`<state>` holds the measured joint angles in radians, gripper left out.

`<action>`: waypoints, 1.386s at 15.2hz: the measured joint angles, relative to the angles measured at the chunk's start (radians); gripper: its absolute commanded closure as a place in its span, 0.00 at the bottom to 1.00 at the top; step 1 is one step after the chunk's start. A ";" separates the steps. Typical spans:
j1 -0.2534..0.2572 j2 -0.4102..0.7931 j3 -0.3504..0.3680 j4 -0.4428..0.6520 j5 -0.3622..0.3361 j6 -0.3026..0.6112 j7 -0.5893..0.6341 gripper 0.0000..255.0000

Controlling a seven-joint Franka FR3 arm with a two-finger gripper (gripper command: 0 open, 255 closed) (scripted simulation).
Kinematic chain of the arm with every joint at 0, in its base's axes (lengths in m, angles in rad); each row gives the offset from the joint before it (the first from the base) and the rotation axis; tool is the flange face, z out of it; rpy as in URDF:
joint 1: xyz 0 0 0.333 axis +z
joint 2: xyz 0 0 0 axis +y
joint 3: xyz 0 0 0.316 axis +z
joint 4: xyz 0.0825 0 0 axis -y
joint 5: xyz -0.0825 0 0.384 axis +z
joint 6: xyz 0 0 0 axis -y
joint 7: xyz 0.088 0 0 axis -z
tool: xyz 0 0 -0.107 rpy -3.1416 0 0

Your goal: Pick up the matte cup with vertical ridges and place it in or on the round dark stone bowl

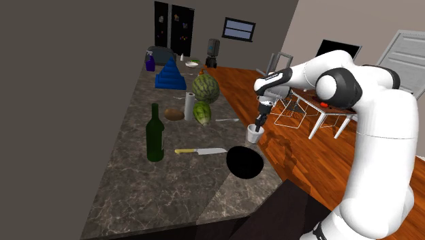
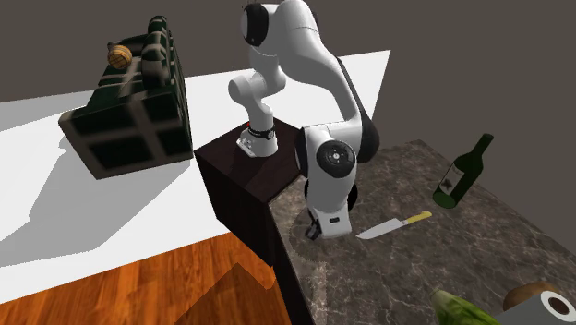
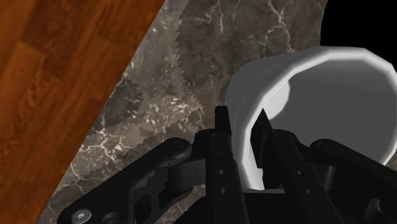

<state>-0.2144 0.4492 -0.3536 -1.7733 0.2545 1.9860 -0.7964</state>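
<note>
A plain white cup [image 1: 254, 135] stands near the counter's edge on the shoulder view's right, just behind the round black bowl [image 1: 245, 162]. My gripper [image 1: 257, 127] comes down on it from above. In the wrist view my gripper [image 3: 245, 137] is shut on the cup [image 3: 318, 95], clasping its near wall with one finger outside and one inside the rim. The bowl [image 3: 366, 22] shows as a black shape just past the cup. I cannot tell whether the cup touches the counter.
On the dark marble counter [image 1: 143, 191] lie a knife [image 1: 201, 151] and a green bottle [image 1: 155, 134] to the bowl's left, with two melons [image 1: 205, 88], a paper roll [image 1: 189, 106] and a blue pyramid [image 1: 169, 73] farther back. Wood floor [image 1: 300, 146] drops off beyond the counter's right edge.
</note>
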 measured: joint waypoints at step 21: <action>0.112 -0.329 0.007 -0.221 -0.104 -0.071 0.162 1.00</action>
<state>-0.1024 0.1199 -0.3468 -1.9940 0.1501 1.9148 -0.6342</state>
